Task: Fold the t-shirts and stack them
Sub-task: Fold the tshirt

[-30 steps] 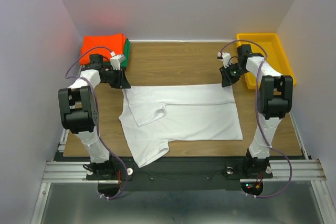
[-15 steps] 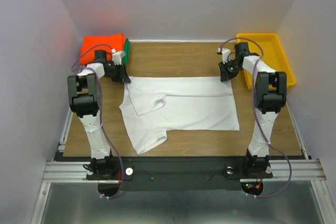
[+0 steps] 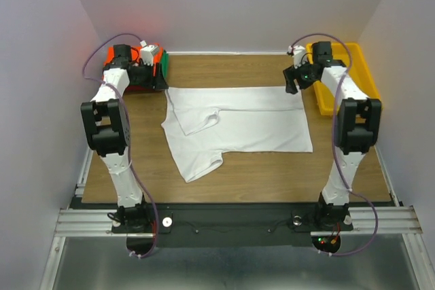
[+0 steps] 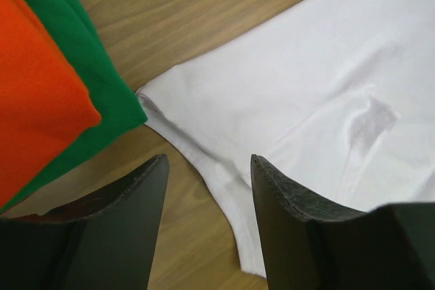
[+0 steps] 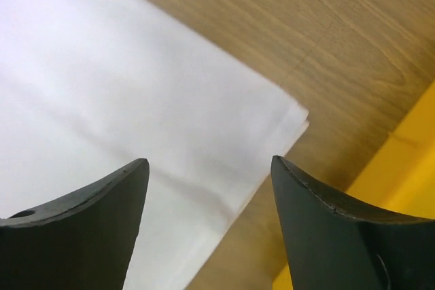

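just beneath left hand, white t-shirt corner

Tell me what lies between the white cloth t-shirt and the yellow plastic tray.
Only bare wooden tabletop: a strip separates the white cloth t-shirt from the yellow plastic tray, seen best in the right wrist view.

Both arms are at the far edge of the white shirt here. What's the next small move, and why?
Probably lift both arms clear and bring the left gripper to the loose sleeve. Its jaws and those of the right gripper stand open over the far corners of the white shirt, holding nothing, and that sleeve juts out past the near edge, unfolded.
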